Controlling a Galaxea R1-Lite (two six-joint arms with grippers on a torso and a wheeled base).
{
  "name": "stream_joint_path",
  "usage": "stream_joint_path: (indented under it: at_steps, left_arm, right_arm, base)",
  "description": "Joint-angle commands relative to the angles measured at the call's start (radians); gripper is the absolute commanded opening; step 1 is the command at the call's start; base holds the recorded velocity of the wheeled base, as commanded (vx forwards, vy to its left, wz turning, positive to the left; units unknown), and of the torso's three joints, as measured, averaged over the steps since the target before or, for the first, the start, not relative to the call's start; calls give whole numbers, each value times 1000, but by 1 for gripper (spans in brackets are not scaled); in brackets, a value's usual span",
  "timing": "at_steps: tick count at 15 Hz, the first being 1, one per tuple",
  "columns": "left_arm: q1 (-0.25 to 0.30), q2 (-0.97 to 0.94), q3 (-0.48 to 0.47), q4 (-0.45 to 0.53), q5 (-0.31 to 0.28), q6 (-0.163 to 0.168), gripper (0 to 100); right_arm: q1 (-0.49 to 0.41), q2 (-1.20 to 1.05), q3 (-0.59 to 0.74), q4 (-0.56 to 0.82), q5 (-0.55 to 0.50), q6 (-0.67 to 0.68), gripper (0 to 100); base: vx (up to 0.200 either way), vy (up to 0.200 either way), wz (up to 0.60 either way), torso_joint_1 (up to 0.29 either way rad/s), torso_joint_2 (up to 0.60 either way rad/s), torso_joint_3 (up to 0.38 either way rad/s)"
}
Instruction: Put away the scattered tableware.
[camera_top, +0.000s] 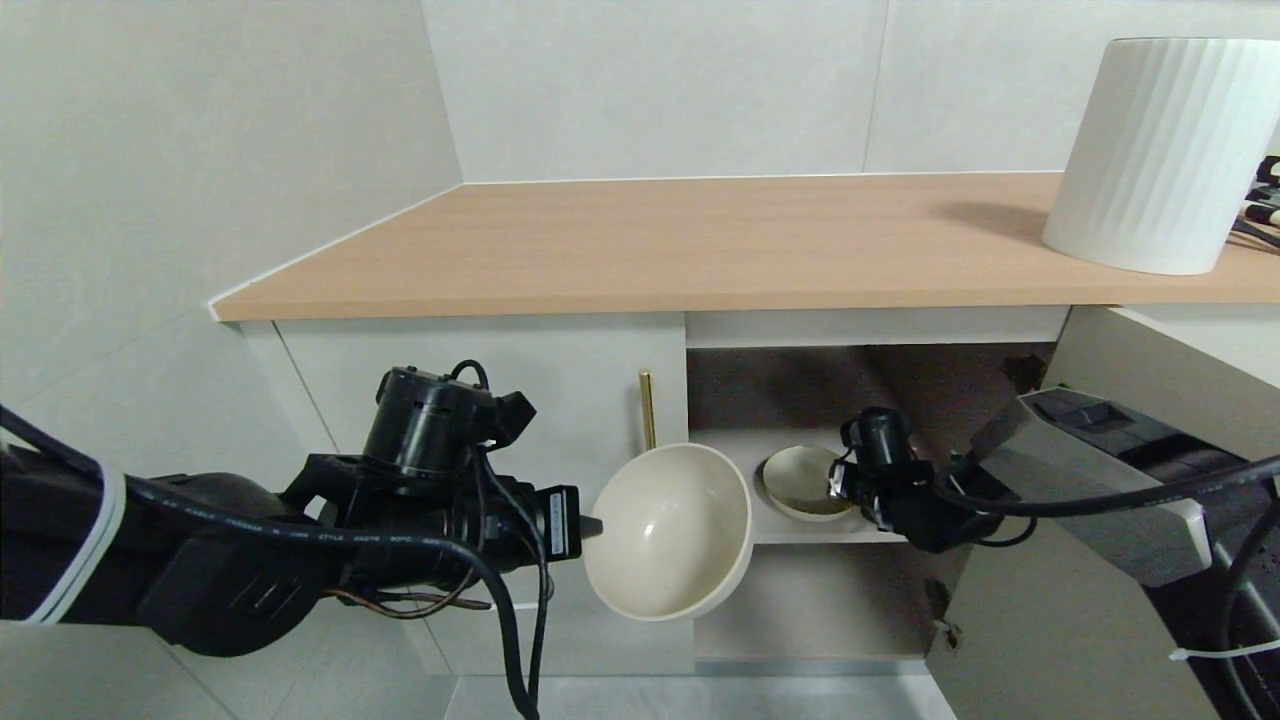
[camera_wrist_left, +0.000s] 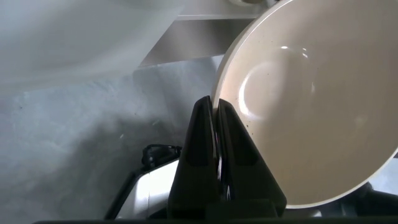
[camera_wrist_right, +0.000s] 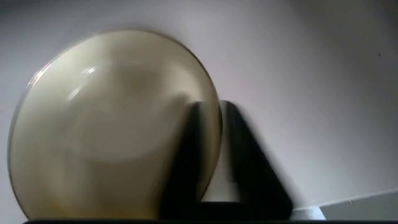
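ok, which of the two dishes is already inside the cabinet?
The small dish by the right gripper, at the shelf. The big bowl in the left gripper hangs outside, in front of the closed door.

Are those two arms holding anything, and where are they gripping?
Left gripper pinches the cream bowl by its rim; right gripper is open around the small dish's rim inside the cabinet.

Cabinet open under the counter.
The bowl hangs before the closed door, left of the opening; the plate is inside, at the shelf; a container stands on the counter's right end.
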Motion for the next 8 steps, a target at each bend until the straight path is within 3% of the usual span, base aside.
stream_joint_path:
  at_steps: [1, 4, 6, 8]
  left_arm:
    - [-6, 15, -1, -1, 3, 0, 0]
    - [-37, 64, -17, -1, 50, -2, 0]
    - [-60, 97, -25, 0, 98, -2, 0]
    - [-75, 120, -30, 0, 104, 0, 0]
  right_arm:
    - [-2, 0, -4, 0, 1, 0, 100]
    - [-1, -52, 36, 0, 1, 15, 100]
    - [32, -174, 163, 0, 16, 26, 100]
    - [74, -310, 300, 1, 88, 20, 100]
  base:
    - [0, 0, 0, 0, 0, 0]
    - [0, 0, 0, 0, 0, 0]
    - [0, 0, 0, 0, 0, 0]
    - [0, 0, 0, 0, 0, 0]
